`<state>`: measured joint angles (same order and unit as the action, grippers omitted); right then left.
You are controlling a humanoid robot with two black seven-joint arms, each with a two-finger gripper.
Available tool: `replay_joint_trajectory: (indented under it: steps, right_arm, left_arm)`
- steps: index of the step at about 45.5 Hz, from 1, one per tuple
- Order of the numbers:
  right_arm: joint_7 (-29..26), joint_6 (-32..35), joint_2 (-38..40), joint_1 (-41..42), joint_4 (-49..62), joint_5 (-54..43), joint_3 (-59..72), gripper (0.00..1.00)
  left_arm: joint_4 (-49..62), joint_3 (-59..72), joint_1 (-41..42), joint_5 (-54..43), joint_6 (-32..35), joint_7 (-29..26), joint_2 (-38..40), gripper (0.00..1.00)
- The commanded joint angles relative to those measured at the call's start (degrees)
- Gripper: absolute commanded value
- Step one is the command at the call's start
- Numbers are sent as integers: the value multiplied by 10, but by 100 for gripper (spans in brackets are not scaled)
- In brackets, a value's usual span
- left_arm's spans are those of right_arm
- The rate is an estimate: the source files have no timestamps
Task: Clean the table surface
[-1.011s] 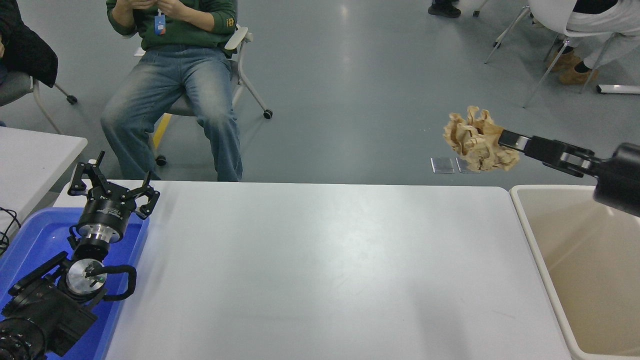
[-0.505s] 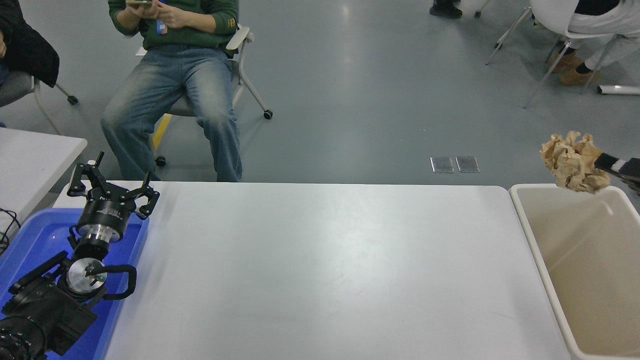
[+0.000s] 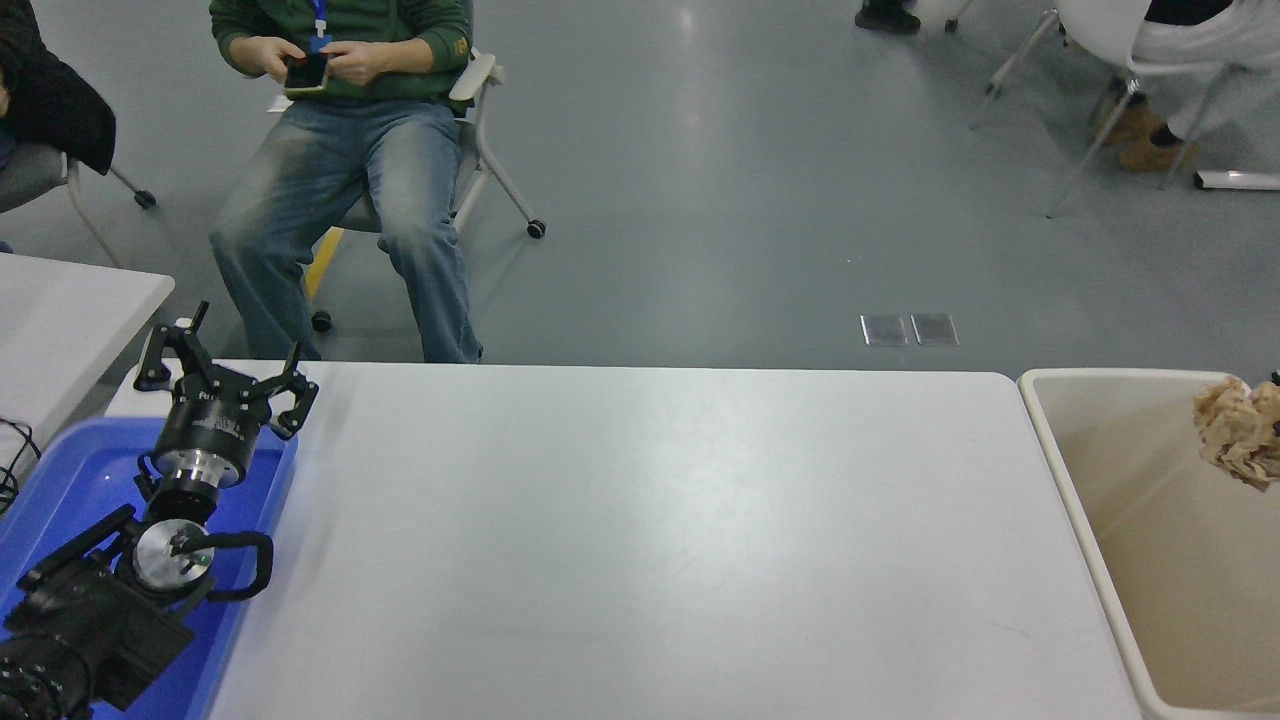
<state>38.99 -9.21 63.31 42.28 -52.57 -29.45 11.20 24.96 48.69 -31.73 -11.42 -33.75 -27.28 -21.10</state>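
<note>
The table surface is a wide white top with nothing lying on it. A crumpled tan paper wad hangs in the air over the beige bin, near the bin's far right side. Only a dark sliver of my right gripper shows at the picture's right edge, pressed against the wad and shut on it. My left gripper is parked at the lower left above a blue tray, its fingers spread open and holding nothing.
The beige bin stands flush against the table's right end. A smaller white table stands at the left. A person sits on a wheeled chair past the far edge, holding a phone. More chairs are at the back right.
My right gripper carried the paper wad rightward and down, from above the floor past the table's far right corner to over the bin, and has almost left the picture. The left arm stayed still.
</note>
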Motion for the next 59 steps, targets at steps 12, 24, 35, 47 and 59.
replay_joint_trajectory:
  steps: [12, 24, 35, 47, 59]
  right_arm:
    - [-3, -8, -192, -98, 273, 54, -1, 0]
    - [-6, 9, -310, -137, 465, 56, 7, 0]
    - [-43, 7, -371, -145, 516, 56, 5, 0]
    - [-132, 2, -407, -142, 548, 87, -3, 0]
    - [-148, 2, -411, -138, 550, 134, -12, 0]
  left_arm:
    - [0, 0, 0, 0, 0, -1, 0, 100]
    - [0, 0, 0, 0, 0, -1, 0, 100]
    - [0, 0, 0, 0, 0, -1, 0, 100]
    - [0, 0, 0, 0, 0, -1, 0, 100]
    - [0, 0, 0, 0, 0, -1, 1, 100]
